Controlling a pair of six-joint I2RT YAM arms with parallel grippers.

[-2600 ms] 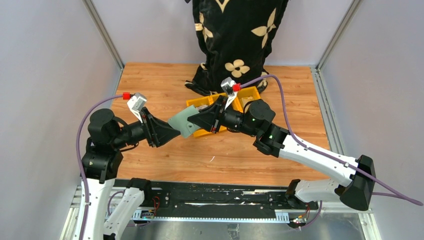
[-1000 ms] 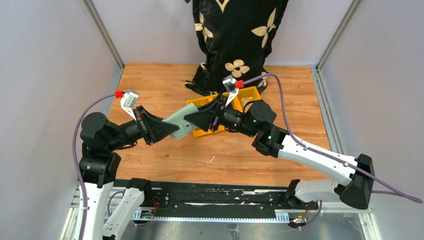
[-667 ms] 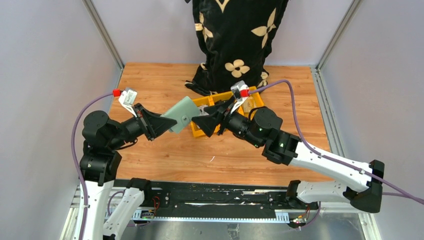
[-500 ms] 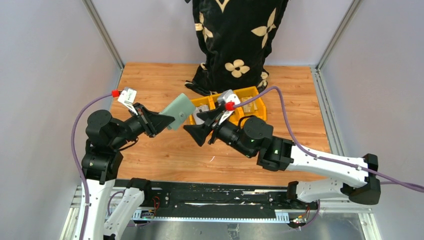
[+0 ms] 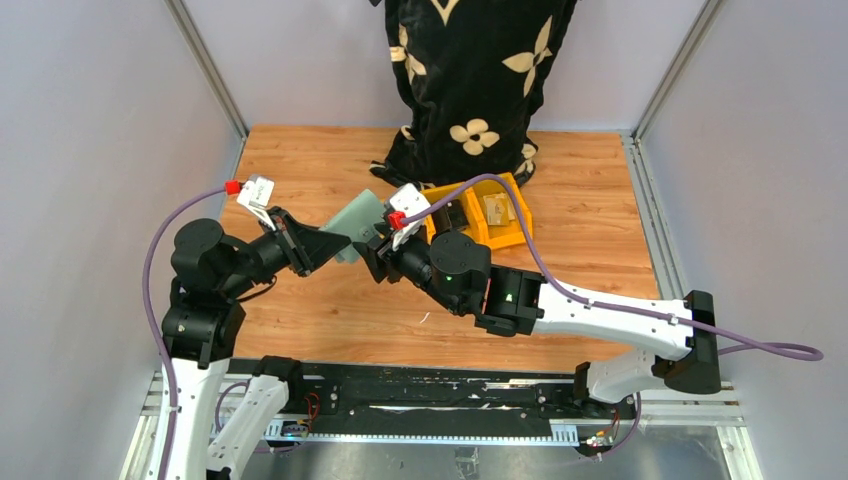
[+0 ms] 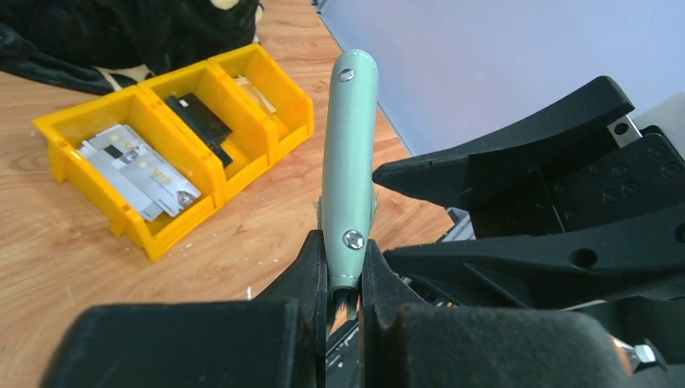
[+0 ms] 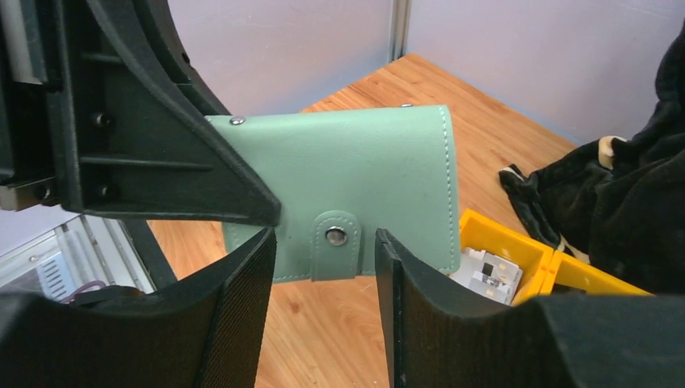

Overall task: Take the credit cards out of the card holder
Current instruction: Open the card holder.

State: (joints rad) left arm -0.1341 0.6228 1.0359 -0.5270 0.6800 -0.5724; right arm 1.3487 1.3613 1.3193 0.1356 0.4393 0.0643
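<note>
The left gripper (image 6: 343, 252) is clamped tight on one edge of the card holder (image 6: 349, 145), holding it up off the table beside the yellow bins (image 6: 174, 230). The right gripper (image 7: 325, 242) stands open, the holder's snap tab (image 7: 335, 252) showing between its jaws. Silver credit cards (image 6: 141, 171) lie in an end bin.

I look down on a wooden tabletop (image 5: 590, 230) boxed in by plain, pale lilac-grey walls (image 5: 100, 120), with aluminium posts (image 5: 205, 65) rising at the far corners. A black cloth with cream flowers (image 5: 470, 70) hangs at the far edge. The light is even and the shadows are soft.
</note>
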